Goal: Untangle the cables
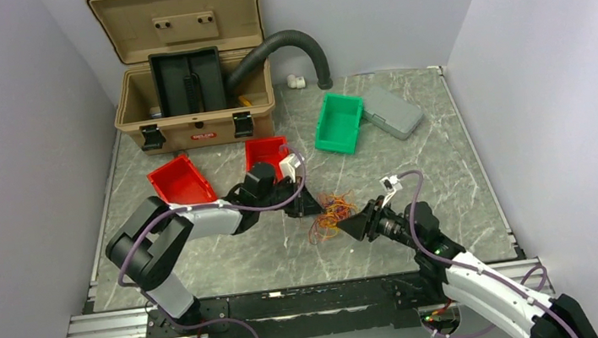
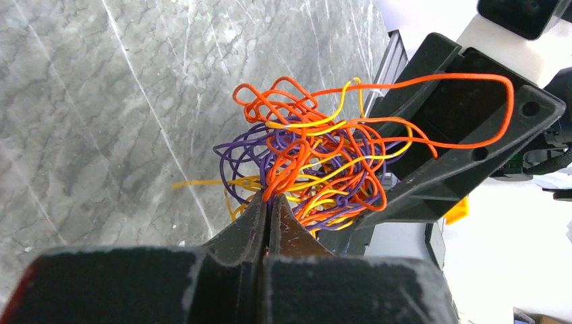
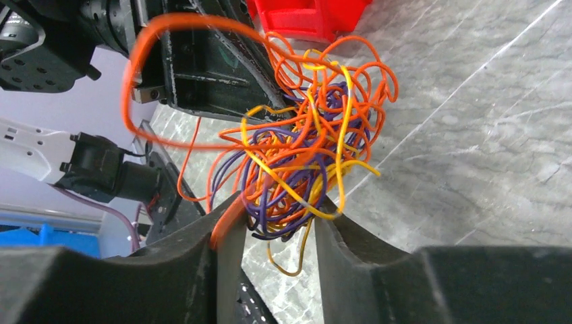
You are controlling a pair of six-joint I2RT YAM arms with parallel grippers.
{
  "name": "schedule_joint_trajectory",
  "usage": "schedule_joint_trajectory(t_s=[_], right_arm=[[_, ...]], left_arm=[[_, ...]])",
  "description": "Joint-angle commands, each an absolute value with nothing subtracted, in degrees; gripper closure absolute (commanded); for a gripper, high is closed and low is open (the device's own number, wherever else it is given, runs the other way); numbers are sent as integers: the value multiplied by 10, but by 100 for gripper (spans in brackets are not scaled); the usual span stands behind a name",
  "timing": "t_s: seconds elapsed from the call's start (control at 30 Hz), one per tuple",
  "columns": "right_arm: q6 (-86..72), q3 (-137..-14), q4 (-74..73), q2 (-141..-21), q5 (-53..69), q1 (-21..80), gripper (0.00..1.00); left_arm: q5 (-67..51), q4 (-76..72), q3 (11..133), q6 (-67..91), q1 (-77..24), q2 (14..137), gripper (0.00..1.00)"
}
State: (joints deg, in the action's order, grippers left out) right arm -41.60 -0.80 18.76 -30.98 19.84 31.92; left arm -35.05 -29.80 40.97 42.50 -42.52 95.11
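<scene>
Barely started: cables (image 1: pixel 330 214) are one tight wad, mid-table (image 1: pixel 230 262), no strand pulled free yet. Left gripper (image 2: pixel 270 206) is pressed together, pinching a few strands. Right gripper (image 3: pixel 273 233) is spread, straddling the wad's lower loops, not clamped.

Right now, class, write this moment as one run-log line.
task: untangle cables | left end effector: shut on cables | right end effector: open, strands between its jaws | cables: one tangled clump

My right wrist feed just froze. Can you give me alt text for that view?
A tangle of orange, yellow and purple cables sits between the parted fingers of the right gripper. Beyond it, the left gripper pinches the tangle's far side; grey table at right.
</scene>
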Motion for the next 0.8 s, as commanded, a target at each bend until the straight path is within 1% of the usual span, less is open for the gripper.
schedule_joint_trajectory(t_s=[0.0, 0.07, 0.1, 0.2, 0.23, 0.27, 0.3, 0.33, 0.47, 0.57, 0.7, 0.77], right_arm=[[-404, -35, 252, -334, 203, 322, 62], [-403, -40, 234, -330, 187, 321, 64], [-404, -45, 201, -321, 171, 321, 64], [-399, -60, 110, -287, 116, 321, 61], [-399, -65, 80, -274, 97, 322, 65], [-398, -70, 54, -262, 79, 322, 77], [-394, -73, 33, -251, 66, 322, 93], [-392, -76, 16, -241, 57, 321, 100], [-406, -100, -81, -214, -18, 322, 100], [-443, -126, -171, -203, -138, 322, 100], [-557, -156, -272, -209, -286, 322, 100], [-632, -173, -321, -234, -347, 321, 100]], left_arm=[[-355, -301, 433, 424, -437, 924, 100], [-350, -293, 431, 421, -435, 916, 100], [-343, -281, 431, 416, -432, 910, 100], [-321, -247, 423, 401, -412, 884, 100], [-317, -241, 418, 398, -401, 874, 100], [-314, -236, 413, 395, -392, 865, 100], [-315, -230, 411, 390, -384, 858, 100], [-313, -219, 411, 381, -378, 851, 100], [-289, -157, 413, 350, -362, 814, 100], [-250, -120, 400, 339, -346, 776, 100], [-163, -59, 373, 327, -322, 709, 100], [-119, -39, 358, 319, -321, 672, 100]])
